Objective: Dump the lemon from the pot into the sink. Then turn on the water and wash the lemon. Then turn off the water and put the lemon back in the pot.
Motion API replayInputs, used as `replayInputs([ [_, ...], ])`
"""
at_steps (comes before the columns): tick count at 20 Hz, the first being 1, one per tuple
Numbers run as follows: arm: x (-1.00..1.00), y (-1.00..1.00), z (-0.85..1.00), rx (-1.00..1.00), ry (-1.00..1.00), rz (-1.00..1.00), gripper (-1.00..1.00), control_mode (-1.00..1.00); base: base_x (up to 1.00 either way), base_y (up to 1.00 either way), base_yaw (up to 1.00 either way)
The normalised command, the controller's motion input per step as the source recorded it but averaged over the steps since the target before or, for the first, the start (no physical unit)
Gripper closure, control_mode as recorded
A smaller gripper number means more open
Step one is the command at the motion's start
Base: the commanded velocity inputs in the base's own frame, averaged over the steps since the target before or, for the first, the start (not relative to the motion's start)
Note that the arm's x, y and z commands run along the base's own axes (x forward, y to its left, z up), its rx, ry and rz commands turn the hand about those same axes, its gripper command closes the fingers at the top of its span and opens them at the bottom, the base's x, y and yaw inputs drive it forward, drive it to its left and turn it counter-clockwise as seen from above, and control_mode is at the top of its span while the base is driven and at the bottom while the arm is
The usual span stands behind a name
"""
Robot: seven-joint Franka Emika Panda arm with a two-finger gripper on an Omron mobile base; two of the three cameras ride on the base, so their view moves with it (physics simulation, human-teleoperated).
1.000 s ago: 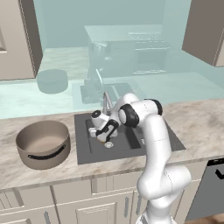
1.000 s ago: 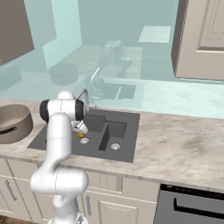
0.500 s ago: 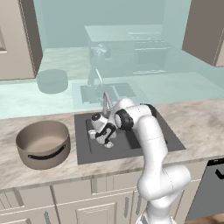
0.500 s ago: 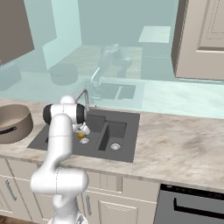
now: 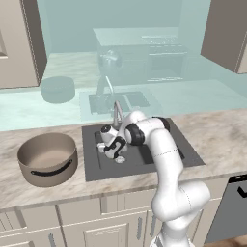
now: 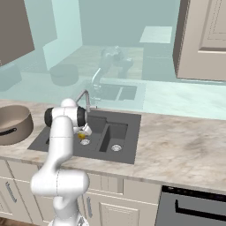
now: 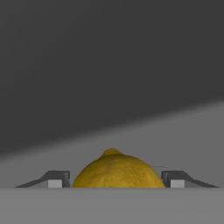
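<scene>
Sink point(image 5: 185, 154) floor: lemon point(image 7: 117, 171) between hand point(image 7: 113, 179) fingertips, small gaps each side

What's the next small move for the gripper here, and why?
Probably finish closing the gripper on the lemon: in the hand view its fingertips flank the fruit with small gaps, low in the sink, while the pot waits empty.

White arm point(image 5: 166, 159) bent forward and down, tool point(image 7: 113, 183) fingers apart

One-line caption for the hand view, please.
Lemon lying on the dark sink floor, flanked by the gripper fingertips with a small gap on each side.
</scene>
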Motion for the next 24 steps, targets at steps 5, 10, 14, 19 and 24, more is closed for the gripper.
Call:
replayInputs([
  [5,-0.2,0.0,-0.04,0.0,0.0,0.0,1.0,-1.0,0.0,0.0,0.0],
  [10,-0.66,0.0,0.35,0.0,-0.07,0.0,1.0,-1.0,0.0,0.0,0.0],
  [14,-0.38,0.0,0.98,0.0,-0.21,0.0,1.0,-1.0,0.0,0.0,0.0],
  [19,-0.38,0.01,0.71,0.0,-0.12,0.0,1.0,-1.0,0.0,0.0,0.0],
  [24,-0.54,0.0,0.44,0.0,-0.03,0.0,1.0,-1.0,0.0,0.0,0.0],
])
